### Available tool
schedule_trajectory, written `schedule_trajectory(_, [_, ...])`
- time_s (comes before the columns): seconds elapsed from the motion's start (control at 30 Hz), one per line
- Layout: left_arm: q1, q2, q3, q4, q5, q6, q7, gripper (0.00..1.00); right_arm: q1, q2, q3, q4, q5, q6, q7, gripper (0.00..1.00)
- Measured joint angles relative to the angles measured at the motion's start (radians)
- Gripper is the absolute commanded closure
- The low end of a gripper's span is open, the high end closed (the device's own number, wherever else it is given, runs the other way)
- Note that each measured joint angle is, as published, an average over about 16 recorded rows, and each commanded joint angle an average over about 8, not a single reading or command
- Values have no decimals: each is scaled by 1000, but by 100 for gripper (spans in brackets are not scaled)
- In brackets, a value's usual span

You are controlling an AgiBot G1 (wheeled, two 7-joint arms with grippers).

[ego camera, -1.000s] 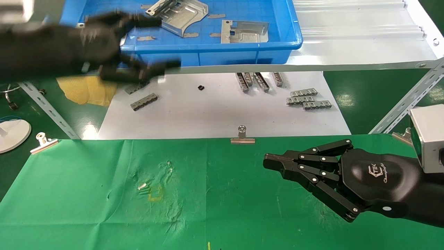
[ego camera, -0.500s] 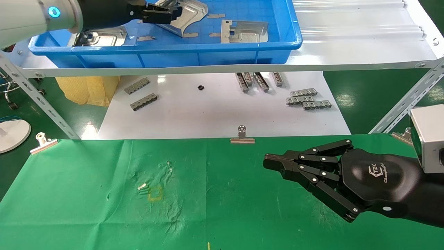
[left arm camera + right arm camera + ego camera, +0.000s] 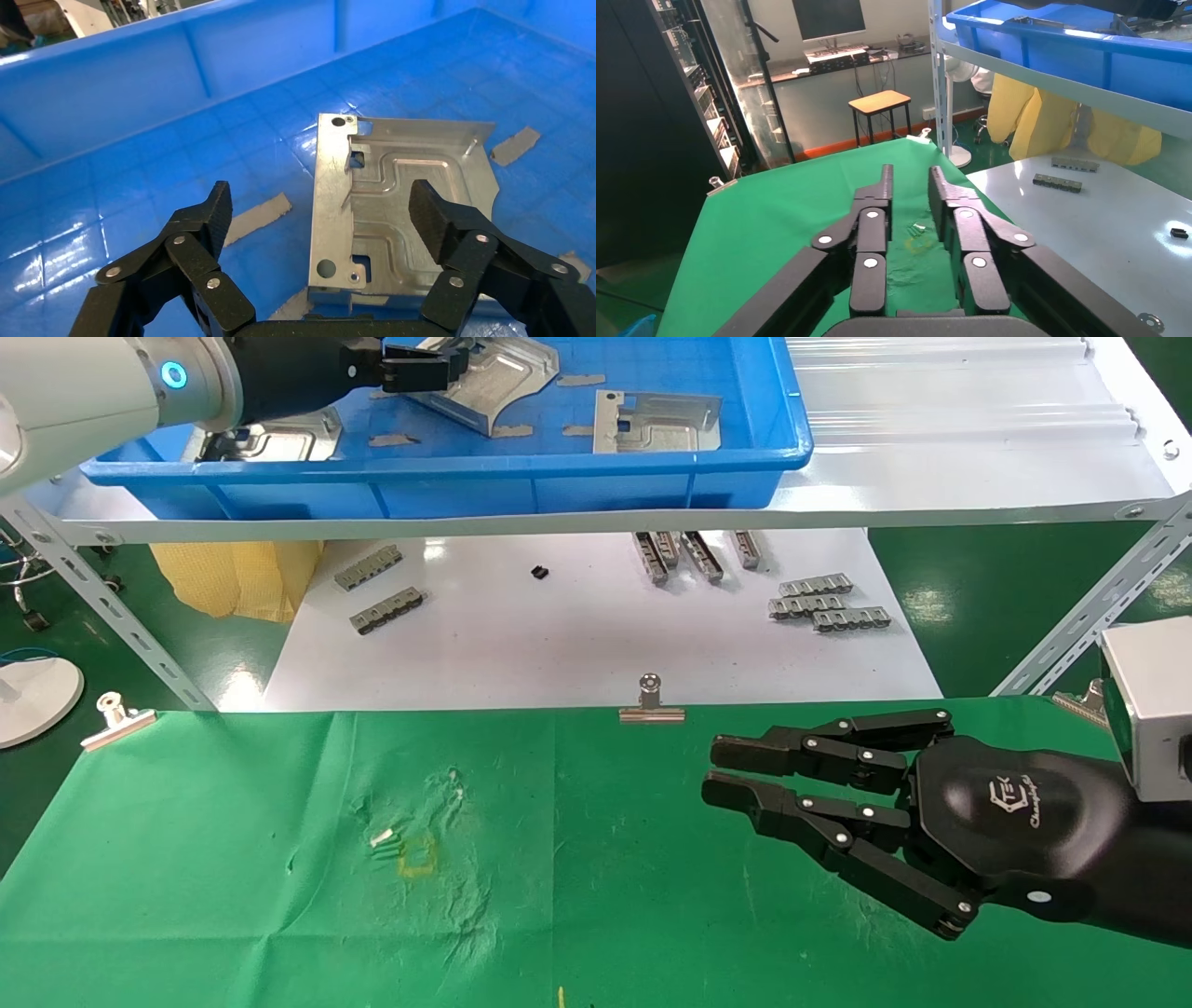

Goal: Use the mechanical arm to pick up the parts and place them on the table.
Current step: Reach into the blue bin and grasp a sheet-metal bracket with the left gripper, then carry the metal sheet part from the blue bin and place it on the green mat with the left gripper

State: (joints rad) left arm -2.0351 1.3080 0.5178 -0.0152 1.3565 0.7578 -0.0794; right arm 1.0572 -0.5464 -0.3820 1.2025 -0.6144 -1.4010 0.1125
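A: How many stamped plates sit in the blue tray?

B: Three show from the head camera: one near the tray's left end, partly under the left arm, one toward its right end, and one beneath the left gripper. Several small grey strips also lie on the tray floor around them.

A: And that left gripper?

B: It hangs inside the tray, fingers spread wide to either side of a plate, holding nothing. Only the wrist camera shows this plainly: the embossed channels, the square holes and the curved cut-out edge. From the head camera the claw looks like a dark block over the plate.

A: The other arm?

B: The right gripper is parked over the green cloth table, well away from the tray, its fingers slightly parted and empty. Its palm bears a white logo reading roughly "Champlight"; I cannot read it for certain.

A: Anything else to count?

B: Below the tray, on the white board, there are toothed grey strips: two at the left, four under the tray's front edge, three at the right. Two binder clips show clearly on the cloth's far edge. The right wrist camera alone shows a stool and monitor beyond the table.
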Motion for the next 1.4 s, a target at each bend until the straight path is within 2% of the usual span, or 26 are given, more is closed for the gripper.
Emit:
schedule_trajectory(0.97, [11,-14,-26,-14,-37,66,51,100,0,0,0,0,0,0,0,0])
schedule_trajectory(1.17, [0,-38,-39,-35,-57,138,89,100,0,0,0,0,0,0,0,0])
schedule_trajectory(1.4, [-11,-94,-55,-61,-85,312,149,100,0,0,0,0,0,0,0,0])
